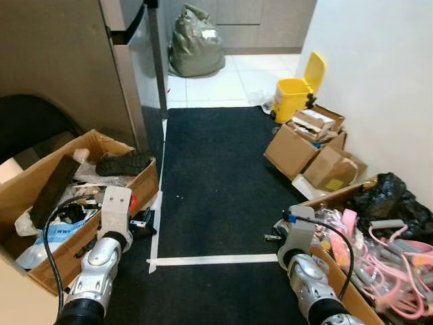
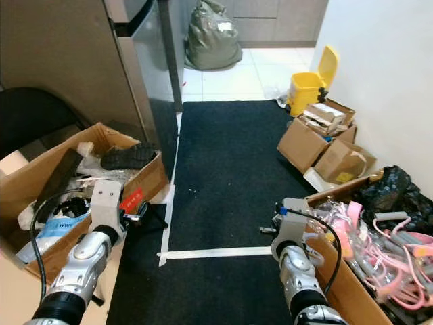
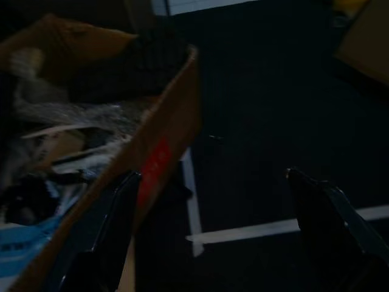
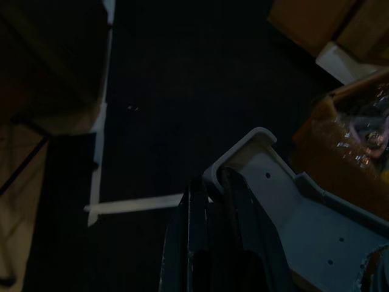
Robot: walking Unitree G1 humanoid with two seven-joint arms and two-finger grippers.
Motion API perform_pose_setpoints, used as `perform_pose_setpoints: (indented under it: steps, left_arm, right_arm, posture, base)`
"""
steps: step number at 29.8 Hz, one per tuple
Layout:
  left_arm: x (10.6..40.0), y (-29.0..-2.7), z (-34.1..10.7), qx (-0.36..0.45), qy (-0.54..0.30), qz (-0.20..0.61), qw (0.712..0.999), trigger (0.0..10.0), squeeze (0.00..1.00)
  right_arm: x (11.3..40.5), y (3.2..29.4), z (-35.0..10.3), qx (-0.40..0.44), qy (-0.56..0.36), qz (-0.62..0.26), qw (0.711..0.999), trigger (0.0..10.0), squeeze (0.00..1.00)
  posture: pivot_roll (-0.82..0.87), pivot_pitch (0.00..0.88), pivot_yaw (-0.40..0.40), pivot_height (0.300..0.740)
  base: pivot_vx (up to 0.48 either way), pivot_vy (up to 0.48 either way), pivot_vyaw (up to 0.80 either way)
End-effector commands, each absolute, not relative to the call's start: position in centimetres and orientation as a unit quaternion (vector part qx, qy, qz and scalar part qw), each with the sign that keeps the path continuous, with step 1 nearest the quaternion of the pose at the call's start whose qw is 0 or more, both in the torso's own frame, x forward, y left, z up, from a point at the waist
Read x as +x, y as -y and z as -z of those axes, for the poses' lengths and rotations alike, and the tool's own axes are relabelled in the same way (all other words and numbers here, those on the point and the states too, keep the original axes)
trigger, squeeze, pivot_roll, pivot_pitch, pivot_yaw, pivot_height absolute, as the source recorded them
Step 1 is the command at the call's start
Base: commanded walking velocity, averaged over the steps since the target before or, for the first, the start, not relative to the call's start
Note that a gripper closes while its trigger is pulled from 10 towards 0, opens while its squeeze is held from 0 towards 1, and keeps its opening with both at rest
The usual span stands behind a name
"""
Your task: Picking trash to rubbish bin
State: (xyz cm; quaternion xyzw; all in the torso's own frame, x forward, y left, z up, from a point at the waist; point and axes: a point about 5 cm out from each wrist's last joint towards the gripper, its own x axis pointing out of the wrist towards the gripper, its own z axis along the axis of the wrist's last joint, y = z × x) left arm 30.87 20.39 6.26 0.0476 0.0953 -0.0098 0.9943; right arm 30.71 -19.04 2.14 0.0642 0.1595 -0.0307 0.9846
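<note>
The yellow rubbish bin stands far ahead on the right against the white wall, lid raised. A tiny white scrap lies on the black carpet. My left gripper is low beside the open cardboard box on the left. It is open, its fingers wide apart with nothing between them. My right gripper hangs low near the right-hand box. It is shut, fingers closed on a grey-white plastic piece.
The left box holds a black shoe, wrappers and papers. The right box holds pink hangers and a black bag. More cardboard boxes line the right wall. A green sack sits on the tiles beyond. White tape crosses the carpet.
</note>
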Motion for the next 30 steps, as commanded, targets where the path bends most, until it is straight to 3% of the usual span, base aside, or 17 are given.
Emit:
perform_pose_setpoints:
  steps: [1,8,30]
  left_arm:
    - [30.5,-20.5,-5.7,0.052,-0.109,0.012,0.993,10.0,0.00]
    - [30.5,-20.5,-5.7,0.052,-0.108,0.013,0.993,10.0,0.00]
    - [30.6,-20.4,-5.9,0.053,-0.105,0.015,0.993,10.0,0.00]
  right_arm:
    - [30.6,19.2,-2.0,0.062,-0.162,0.034,0.984,10.0,0.00]
    - [30.8,19.2,-2.3,0.065,-0.156,0.033,0.985,10.0,0.00]
    - [31.9,18.7,-3.8,0.075,-0.120,0.027,0.990,10.0,0.00]
  posture:
    - [0.06,0.091,0.029,0.740]
    - [0.06,0.091,0.030,0.740]
    - [0.07,0.093,0.031,0.740]
  base:
    - [0.300,0.000,0.00]
    - [0.298,0.000,0.28]
    - [0.296,0.000,0.70]
